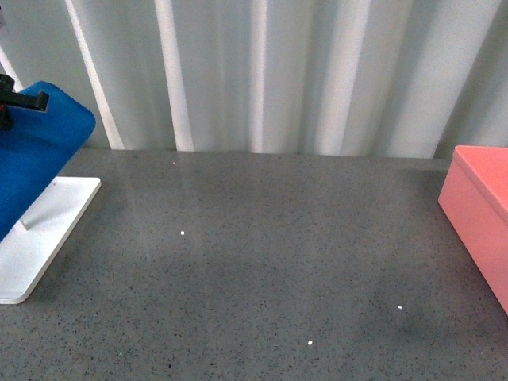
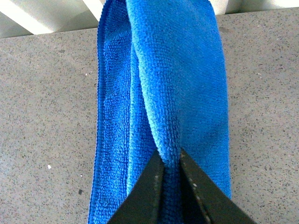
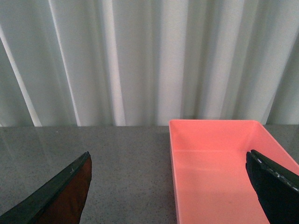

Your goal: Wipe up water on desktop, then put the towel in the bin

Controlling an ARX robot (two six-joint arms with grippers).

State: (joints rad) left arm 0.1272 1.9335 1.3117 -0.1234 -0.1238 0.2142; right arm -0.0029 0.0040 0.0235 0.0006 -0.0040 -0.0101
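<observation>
The bright blue towel [image 1: 36, 151] hangs at the far left of the front view, above the white rack base. A black part of the left gripper shows at its top edge. In the left wrist view my left gripper [image 2: 171, 156] is shut on a fold of the towel [image 2: 182, 74], which hangs in long folds over the speckled dark grey desktop [image 2: 42, 116]. The salmon-pink bin [image 1: 484, 214] stands at the desktop's right edge. In the right wrist view my right gripper [image 3: 168, 161] is open and empty, with the bin [image 3: 215, 172] between and beyond its fingertips.
A white flat rack base [image 1: 44, 230] lies at the left on the desktop [image 1: 262, 254]. A few small white specks dot the desktop. A white pleated curtain [image 1: 302, 71] closes off the back.
</observation>
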